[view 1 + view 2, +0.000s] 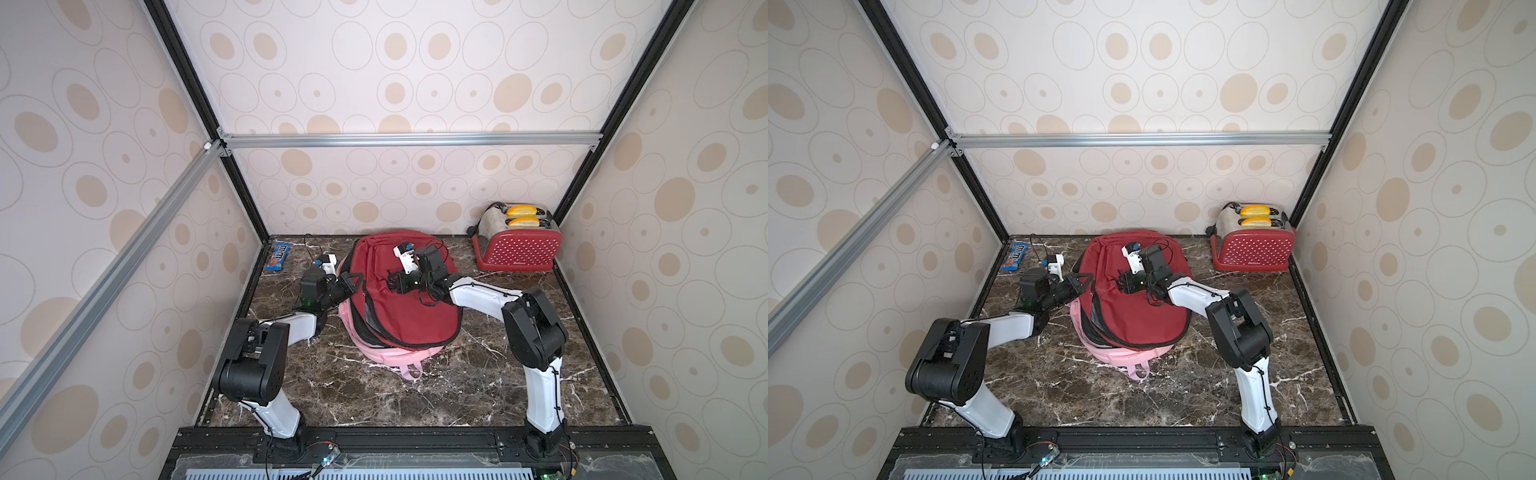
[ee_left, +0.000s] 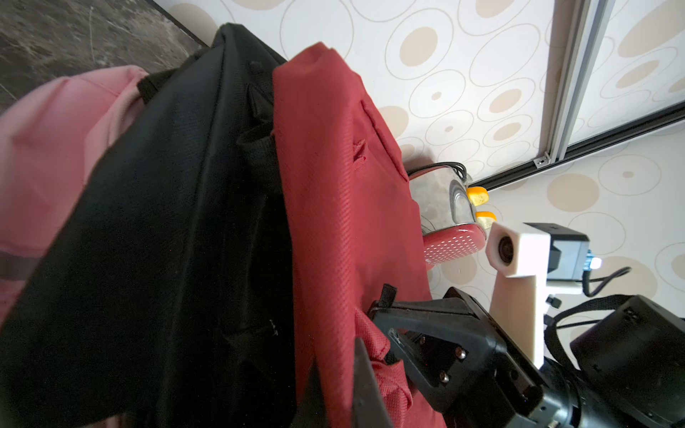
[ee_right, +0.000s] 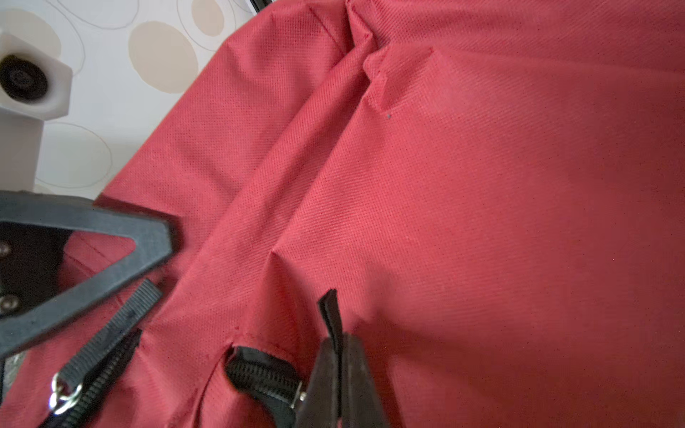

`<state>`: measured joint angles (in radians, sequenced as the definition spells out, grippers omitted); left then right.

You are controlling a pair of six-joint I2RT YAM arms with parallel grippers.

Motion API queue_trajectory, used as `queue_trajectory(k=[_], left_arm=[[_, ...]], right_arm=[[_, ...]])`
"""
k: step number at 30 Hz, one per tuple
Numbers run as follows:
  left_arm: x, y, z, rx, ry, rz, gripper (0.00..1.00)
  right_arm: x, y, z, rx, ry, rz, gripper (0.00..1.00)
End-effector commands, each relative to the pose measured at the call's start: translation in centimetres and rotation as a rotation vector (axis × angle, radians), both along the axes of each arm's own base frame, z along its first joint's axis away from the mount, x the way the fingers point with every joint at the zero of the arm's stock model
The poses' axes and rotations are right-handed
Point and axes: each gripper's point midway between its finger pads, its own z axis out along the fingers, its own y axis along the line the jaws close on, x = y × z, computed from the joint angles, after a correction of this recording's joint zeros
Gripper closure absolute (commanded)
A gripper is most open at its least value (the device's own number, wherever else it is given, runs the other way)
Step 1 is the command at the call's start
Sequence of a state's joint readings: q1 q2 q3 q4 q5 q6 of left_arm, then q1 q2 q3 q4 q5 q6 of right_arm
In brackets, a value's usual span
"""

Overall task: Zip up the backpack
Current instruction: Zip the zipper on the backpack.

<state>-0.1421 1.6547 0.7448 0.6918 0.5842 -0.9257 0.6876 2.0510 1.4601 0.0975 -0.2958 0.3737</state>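
One red fabric backpack (image 1: 409,309) with a pink back panel lies flat at the centre-far part of the dark marble bench (image 1: 457,386), its black zip line gaping along its left and near edge, so the closure is judged largely undone. Two arms are engaged. The left gripper (image 1: 351,286) sits at the backpack's left edge with its jaws together, apparently pinching a bunch of red cloth beside the zip; this hold is judged to anchor the fabric so the track stays taut. The right gripper (image 1: 392,283) rests on top of the backpack, just beside the left one, jaws clamped on a black strap zip pull (image 3: 331,315), placed to draw the slider along. Two pulls are counted in the right wrist view: the clamped one and a second ribbed black pull (image 3: 111,333) lying free on its metal ring. Bystanders: one red dotted toaster (image 1: 517,247) at far right, carrying two yellow bread slices (image 1: 521,211), and one blue candy packet (image 1: 277,257) at far left, both well apart from the work.
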Motion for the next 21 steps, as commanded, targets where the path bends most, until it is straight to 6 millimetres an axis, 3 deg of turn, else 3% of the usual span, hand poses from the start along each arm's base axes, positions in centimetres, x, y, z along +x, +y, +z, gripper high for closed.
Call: queue_trajectory(k=[1,14,19,20,21], left_arm=[[0.0,0.8,1.6,0.019,-0.049,0.015,1.0],[-0.1,1.6,1.6,0.03,-0.046,0.041,1.0],[0.4,0.9,1.7,-0.024,-0.053,0.008,1.0],[0.4,0.6,1.6,-0.045,-0.054,-0.003,0.92],[0.5,0.3,2.1,-0.074,-0.069,-0.02,0.76]], right_arm=[[0.9,-4.6,-3.0,-0.22,0.017,-0.1,1.0],[1.1,-6.7,-3.0,-0.318,-0.013,-0.15,1.0],[0.2,-4.5,-2.0,-0.208,0.013,-0.065,1.0],[0.0,-3.9,-1.8,-0.182,0.022,-0.048,1.0],[-0.2,-3.2,-1.6,-0.151,0.04,-0.019,1.0]])
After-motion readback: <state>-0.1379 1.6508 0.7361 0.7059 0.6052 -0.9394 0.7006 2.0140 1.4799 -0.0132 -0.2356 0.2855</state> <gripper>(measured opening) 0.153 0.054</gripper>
